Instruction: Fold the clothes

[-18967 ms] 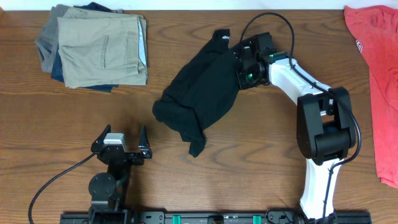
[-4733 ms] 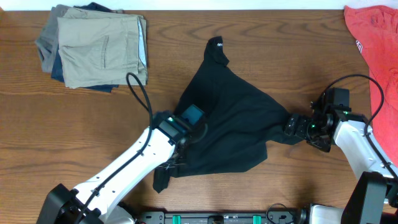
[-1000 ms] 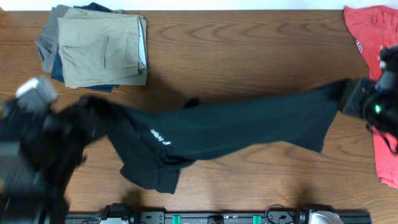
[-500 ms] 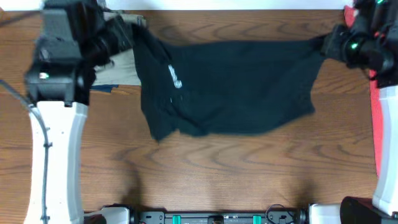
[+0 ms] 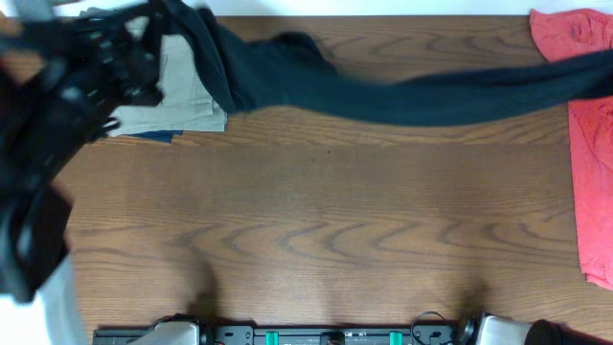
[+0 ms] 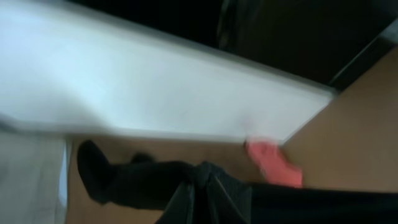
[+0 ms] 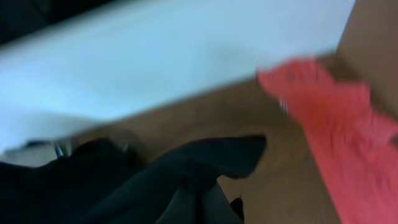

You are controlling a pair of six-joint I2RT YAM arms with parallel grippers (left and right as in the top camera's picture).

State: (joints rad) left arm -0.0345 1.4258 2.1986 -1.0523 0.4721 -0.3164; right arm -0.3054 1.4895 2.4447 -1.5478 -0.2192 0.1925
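At the left gripper [image 6: 205, 198]: closed tight on a bunched edge of the black garment [image 5: 402, 96], with cloth gathered between the jaws in the left wrist view. At the right gripper [image 7: 200, 200]: likewise clamped on black cloth, seen only from its own wrist camera, and out of frame in the overhead view, past the right edge. Heavy blur in both wrist views, so no telling which hem or corner sits in either grip.

Outward from there: stretched into a long dark band between the two grips, lifted off the table [image 5: 316, 220] and spanning its far side. Reaches from above the folded trousers [image 5: 192, 101] at the left to above the red shirt [image 5: 586, 144] at the right. Sags slightly in the middle, with a loose lump of cloth near the left end. No sight of any logo or print.

Judging by this: spreading step, not folding yet, with the garment pulled taut in the air to open it out. Next probably calls for lowering both ends together onto the bare wood nearer the robot. Needs tension kept so as to land flat, well clear of the trousers and the shirt. Risk of dragging the trouser stack if brought down too far left.
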